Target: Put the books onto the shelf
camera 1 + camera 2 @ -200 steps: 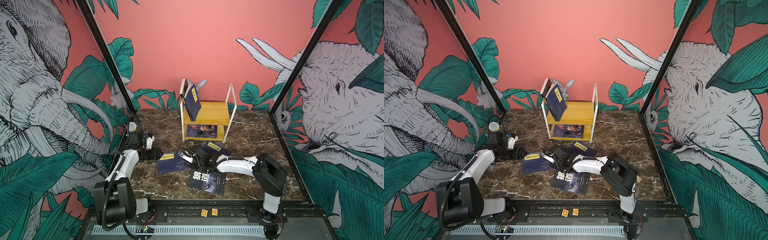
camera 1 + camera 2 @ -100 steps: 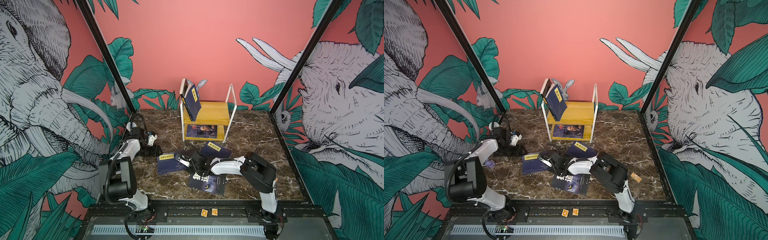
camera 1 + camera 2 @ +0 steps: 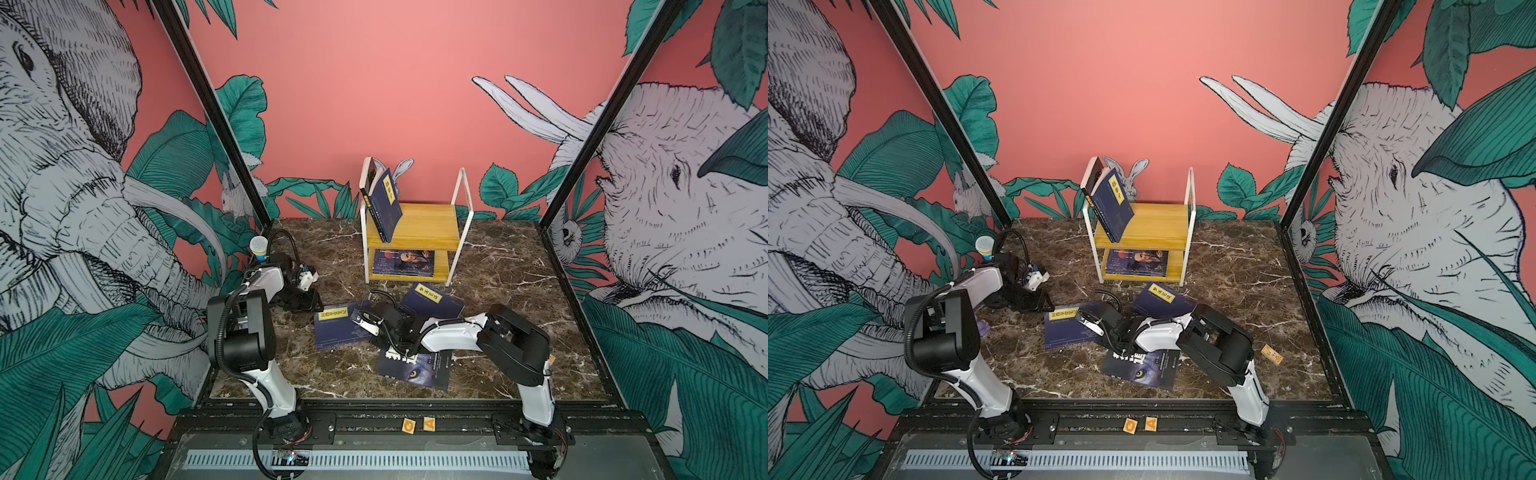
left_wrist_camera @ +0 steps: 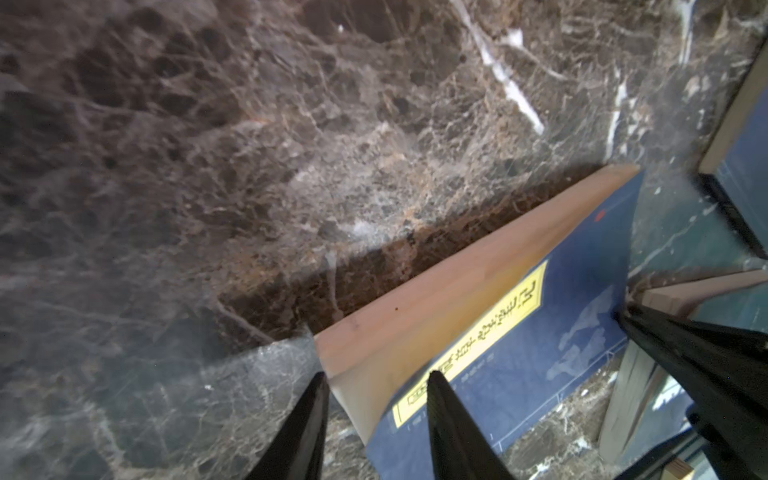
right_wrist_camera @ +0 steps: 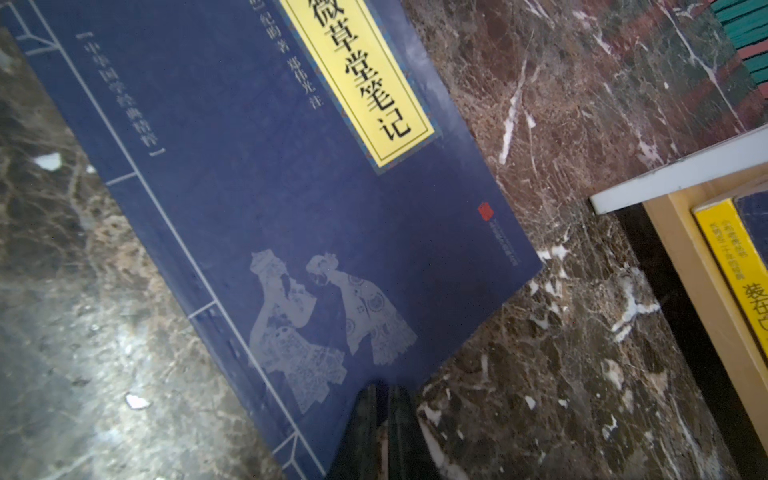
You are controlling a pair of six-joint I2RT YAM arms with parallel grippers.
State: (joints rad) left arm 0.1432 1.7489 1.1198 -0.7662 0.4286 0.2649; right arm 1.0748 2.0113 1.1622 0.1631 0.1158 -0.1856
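Books (image 3: 1160,299) sit partly on the shelf (image 3: 428,226) and partly on the marble tabletop (image 3: 507,266). In both top views a leaning navy book (image 3: 384,205) stands tilted against the left end of the upper board, and a purple book (image 3: 403,262) lies flat on the lower board. Three more lie on the tabletop in front: a left navy book (image 3: 336,330), a navy book near the shelf (image 3: 434,297) and, nearest the camera, a wolf-eye book (image 3: 415,370) partly under the right arm. The left gripper (image 3: 318,306) reaches low to the far left corner of the left navy book (image 3: 1067,332), while the right gripper (image 3: 360,321) reaches across the middle to that book's right edge; from up here neither one's finger gap can be read.

In the left wrist view the left gripper's fingers (image 4: 307,424) stand apart astride the book's corner, one beside the pale page edge, one over the cover by the yellow label; whether they pinch it I cannot tell. The right gripper's black tip sits at the far short edge.

In the right wrist view the right gripper's fingers (image 5: 365,415) are pressed almost together, only a slit between them, tips at the edge of the cover next to the two pale figures printed on it, clasping nothing that shows. A yellow book (image 5: 723,249) spine shows on the shelf's lower board nearby
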